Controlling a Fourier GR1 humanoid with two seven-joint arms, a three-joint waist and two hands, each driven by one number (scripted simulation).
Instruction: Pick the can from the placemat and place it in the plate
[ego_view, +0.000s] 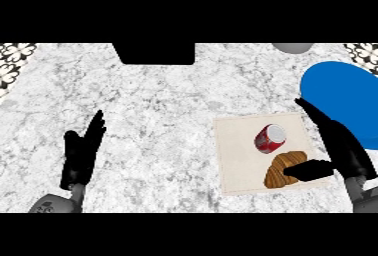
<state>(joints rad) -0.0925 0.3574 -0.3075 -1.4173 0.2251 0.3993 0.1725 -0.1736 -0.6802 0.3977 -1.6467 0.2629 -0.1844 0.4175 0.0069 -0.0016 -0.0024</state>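
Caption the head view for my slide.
Open right hand at the placemat bearing a red can and a croissant, blue plate to the right; left hand rests open.

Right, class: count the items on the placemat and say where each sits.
2. The can lies near the middle of the placemat; the croissant sits just nearer the robot, partly under the right hand, which may hide more.
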